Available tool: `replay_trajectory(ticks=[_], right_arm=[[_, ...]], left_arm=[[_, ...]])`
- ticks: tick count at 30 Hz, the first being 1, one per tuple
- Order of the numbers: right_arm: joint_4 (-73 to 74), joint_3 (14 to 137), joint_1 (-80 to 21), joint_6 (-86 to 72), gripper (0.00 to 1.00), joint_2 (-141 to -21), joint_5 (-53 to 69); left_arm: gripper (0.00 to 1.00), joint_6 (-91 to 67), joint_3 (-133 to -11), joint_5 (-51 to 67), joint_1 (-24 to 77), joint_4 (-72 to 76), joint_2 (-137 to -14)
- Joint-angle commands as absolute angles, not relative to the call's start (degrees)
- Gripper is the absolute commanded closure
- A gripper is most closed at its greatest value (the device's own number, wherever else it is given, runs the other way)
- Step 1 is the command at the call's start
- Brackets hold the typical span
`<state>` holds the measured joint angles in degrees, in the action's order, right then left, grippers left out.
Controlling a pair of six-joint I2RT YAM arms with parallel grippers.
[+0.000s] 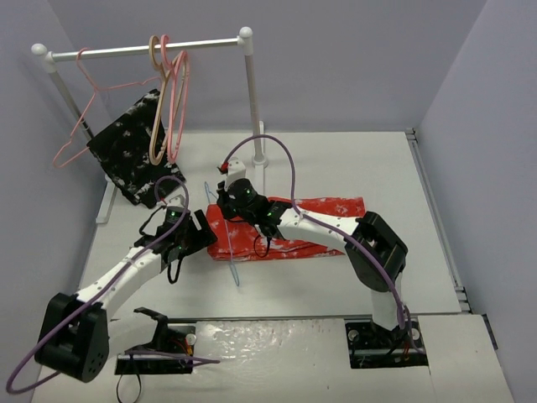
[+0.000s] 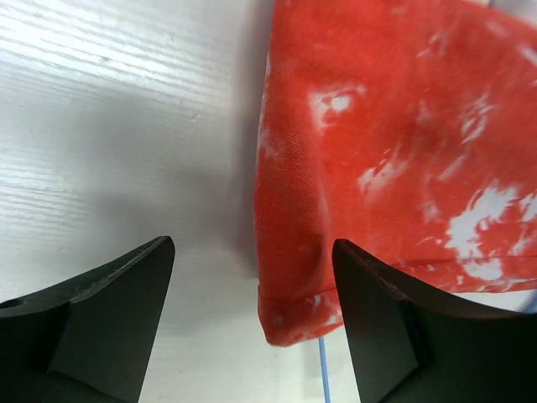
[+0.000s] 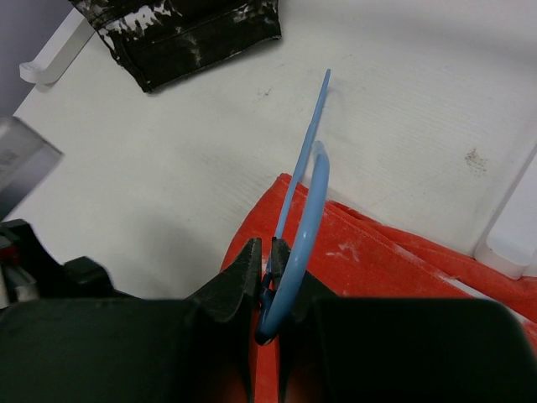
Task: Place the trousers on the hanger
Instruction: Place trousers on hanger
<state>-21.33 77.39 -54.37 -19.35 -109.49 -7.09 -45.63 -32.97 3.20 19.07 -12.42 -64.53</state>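
Observation:
The red-orange trousers (image 1: 323,225) lie flat across the middle of the table. The light-blue wire hanger (image 1: 233,270) stands tilted at their left end. My right gripper (image 1: 228,201) is shut on the hanger (image 3: 304,201) near its hook, jaws pinching the wire above the trousers (image 3: 386,260). My left gripper (image 1: 200,237) is open and empty, low over the table at the trousers' left hem. In the left wrist view the hem corner (image 2: 302,311) lies between my open fingers (image 2: 101,319), and a bit of blue wire (image 2: 323,374) shows below it.
A white clothes rail (image 1: 151,46) at the back left carries thick pink and beige hangers (image 1: 172,101) and a thin pink wire hanger (image 1: 80,126). A black white-speckled garment (image 1: 134,155) hangs on the thin pink hanger, also in the right wrist view (image 3: 185,29). The rail's right post (image 1: 254,126) stands behind the trousers.

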Motion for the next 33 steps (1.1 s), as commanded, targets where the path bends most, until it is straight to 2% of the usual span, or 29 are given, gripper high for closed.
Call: replay_trajectory(ticks=[1, 8, 14, 17, 19, 28, 33], right_arm=[[-27.2, 77.3, -53.9, -18.5, 1.00, -104.4, -8.4], [-27.7, 76.6, -53.9, -18.8, 1.00, -103.9, -8.9], [-27.8, 76.0, -53.9, -19.1, 1.00, -103.7, -9.1], [-27.9, 75.6, -53.9, -19.2, 1.00, -103.4, -9.7], [-27.6, 75.4, -53.9, -19.2, 1.00, -102.8, -10.4], [-20.1, 76.3, -53.7, -20.9, 1.00, -98.4, -19.9], [-17.5, 74.9, -53.4, -23.0, 1.00, -95.8, -23.3]], left_arm=[[0.28, -45.8, -37.2, 11.2, 18.0, -7.5, -70.0], [0.36, -46.1, -37.7, 15.9, 18.0, -2.9, -75.3], [0.48, -46.7, -36.9, 17.9, 18.0, 1.4, -77.6], [0.73, -46.7, -37.1, 18.8, 18.0, 1.2, -77.6], [1.00, -46.4, -37.2, 18.6, 18.0, 0.4, -76.2], [1.00, -43.5, -44.5, 13.9, 18.1, -10.3, -62.2], [1.00, -42.5, -50.7, 13.9, 18.2, -14.3, -58.8]])
